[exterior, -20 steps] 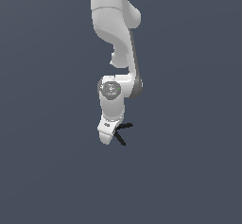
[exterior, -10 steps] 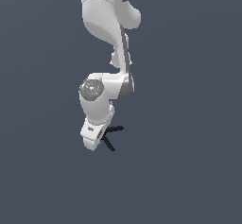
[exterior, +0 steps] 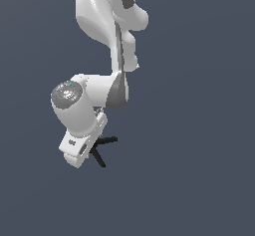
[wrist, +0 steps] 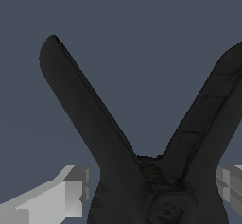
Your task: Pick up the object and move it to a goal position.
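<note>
Since a second ago my arm has swung toward lower left of the exterior frame, spring clamp (exterior: 102,150) riding along: transport underway. My gripper (wrist: 152,185) is clamped on it near the pivot. Only wrist view shows fingers (wrist: 66,194) flanking it; exterior hides them.

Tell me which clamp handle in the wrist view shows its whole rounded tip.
On the spring clamp, the handle shows its rounded tip in frame; the other handle is cut by the edge.
</note>
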`<state>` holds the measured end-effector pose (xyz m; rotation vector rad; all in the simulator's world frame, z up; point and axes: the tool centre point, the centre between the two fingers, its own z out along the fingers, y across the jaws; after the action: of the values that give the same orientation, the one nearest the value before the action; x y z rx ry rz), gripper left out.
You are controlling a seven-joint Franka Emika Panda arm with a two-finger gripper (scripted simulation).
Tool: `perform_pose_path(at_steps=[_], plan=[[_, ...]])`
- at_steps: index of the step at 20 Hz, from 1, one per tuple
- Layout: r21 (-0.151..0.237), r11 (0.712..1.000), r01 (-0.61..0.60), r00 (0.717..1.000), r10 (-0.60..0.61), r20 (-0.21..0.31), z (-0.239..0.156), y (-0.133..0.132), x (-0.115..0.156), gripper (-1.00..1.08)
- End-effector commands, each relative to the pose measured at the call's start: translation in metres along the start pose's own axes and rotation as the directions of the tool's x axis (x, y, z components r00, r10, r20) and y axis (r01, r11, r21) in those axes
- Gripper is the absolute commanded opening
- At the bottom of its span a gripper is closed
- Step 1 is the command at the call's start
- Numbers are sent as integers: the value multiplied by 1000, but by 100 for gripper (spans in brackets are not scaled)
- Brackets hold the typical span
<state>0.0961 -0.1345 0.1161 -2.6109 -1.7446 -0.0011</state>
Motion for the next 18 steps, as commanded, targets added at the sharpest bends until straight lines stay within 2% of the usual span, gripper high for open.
perform_pose_path(at_steps=[1, 9, 18], plan=[[-1, 1000, 1, 1000, -1, 0, -10, 12, -6, -100], [-1, 1000, 1, 1000, -1, 1, -30, 43, -22, -100], [-1, 1000, 1, 1000, -1, 1, -41, 59, -29, -100]])
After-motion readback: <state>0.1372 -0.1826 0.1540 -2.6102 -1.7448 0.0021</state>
